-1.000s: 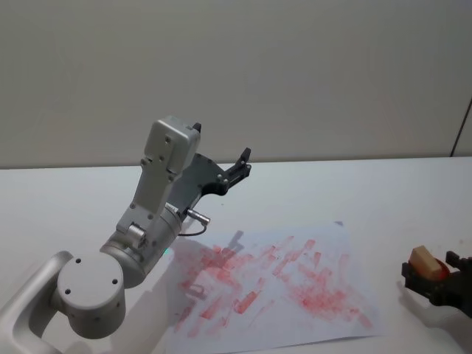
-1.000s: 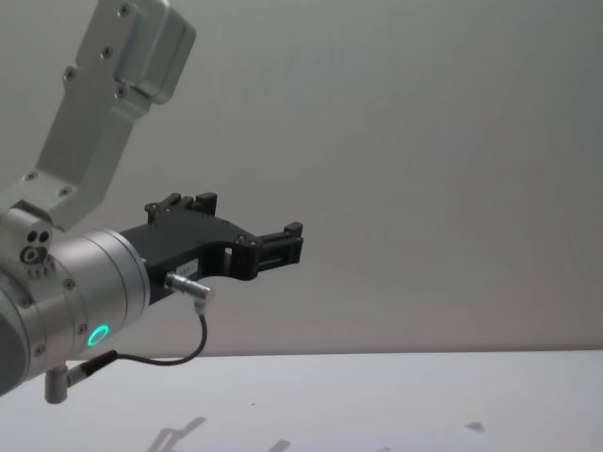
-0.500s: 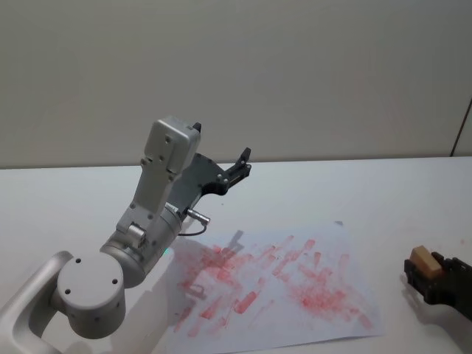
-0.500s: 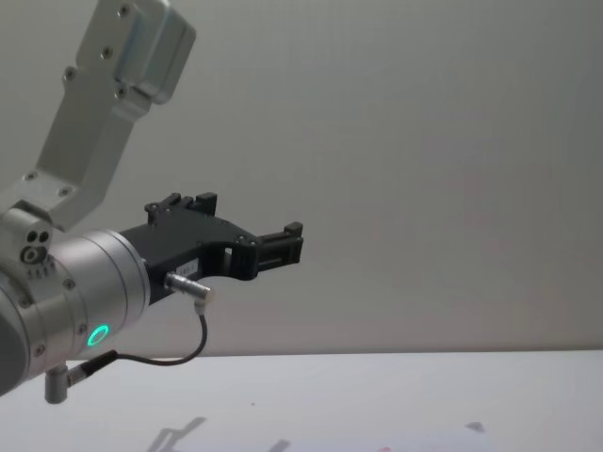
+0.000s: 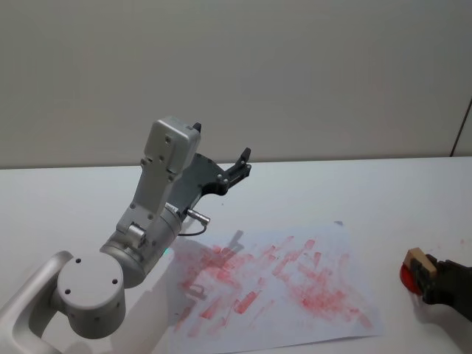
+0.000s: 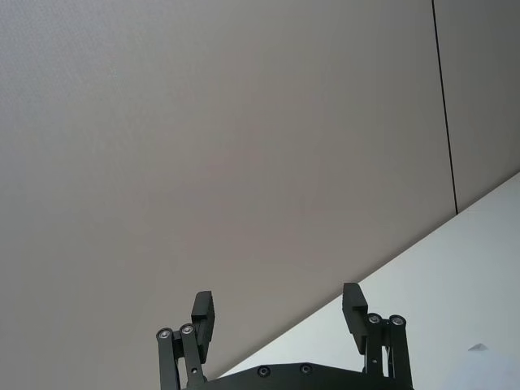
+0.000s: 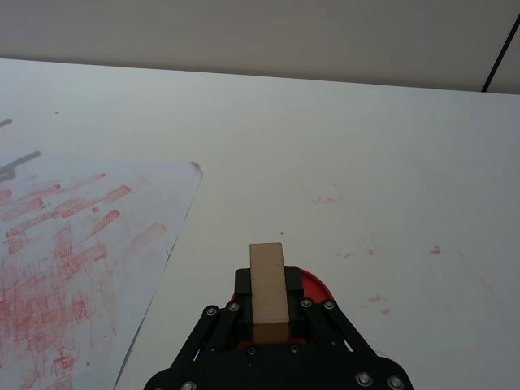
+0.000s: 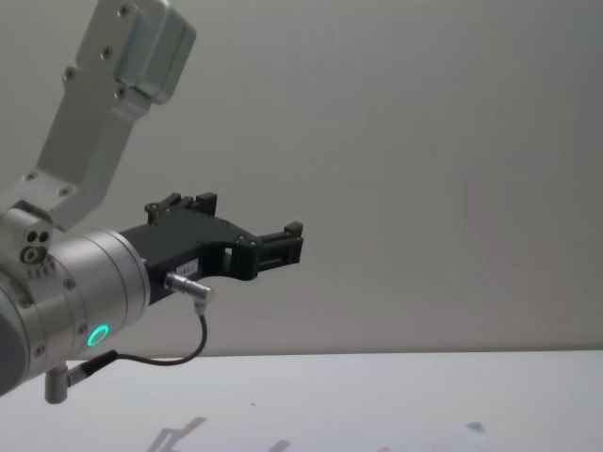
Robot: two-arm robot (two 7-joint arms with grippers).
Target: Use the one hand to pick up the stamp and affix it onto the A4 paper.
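One stamp (image 7: 267,276) gripped tight by right gripper (image 7: 268,307), over one red pad (image 5: 407,275), beside one red-marked paper (image 5: 295,291), not touching it; left gripper (image 6: 278,307) raised, jaws spread wide, holding nothing.

The right claw (image 5: 426,276) is low with the stamp (image 5: 417,259), down over a red pad (image 5: 407,279).
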